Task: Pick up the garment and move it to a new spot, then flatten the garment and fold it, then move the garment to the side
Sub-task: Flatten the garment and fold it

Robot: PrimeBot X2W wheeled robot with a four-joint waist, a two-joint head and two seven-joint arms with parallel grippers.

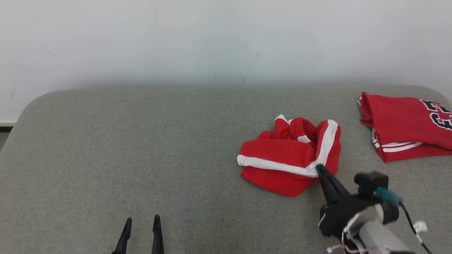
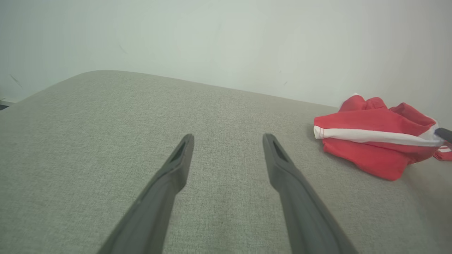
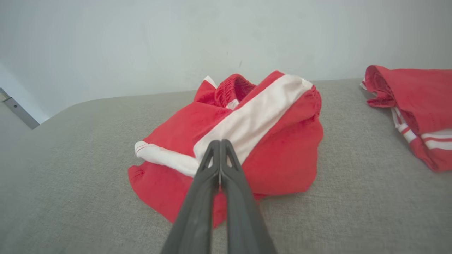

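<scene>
As the head view looks down on the grey table (image 1: 141,141), the crumpled red garment (image 1: 282,155) lies at about 4 o'clock from the middle. A folded red jersey (image 1: 399,120) rests apart from it at 3 o'clock, by the edge of the picture. The left hand (image 1: 142,218) is at 7 o'clock, released, its fingers apart above bare table. The right hand (image 1: 319,168) is at 5 o'clock, and its tip touches the garment's white stripe (image 1: 275,165).

In the left wrist view, the left hand (image 2: 229,137) stands wide open with nothing between the fingers. The garment (image 2: 367,148) is at 3 o'clock, well apart from it. The right hand's tip (image 2: 444,134) meets the garment at its far right end.

In the right wrist view, the right hand (image 3: 219,143) is clenched, the two fingers pressed together, and their tips rest on the white stripe (image 3: 254,116) at the middle of the garment (image 3: 282,148). I cannot tell if cloth is caught between them. The jersey (image 3: 420,91) lies at 3 o'clock.
</scene>
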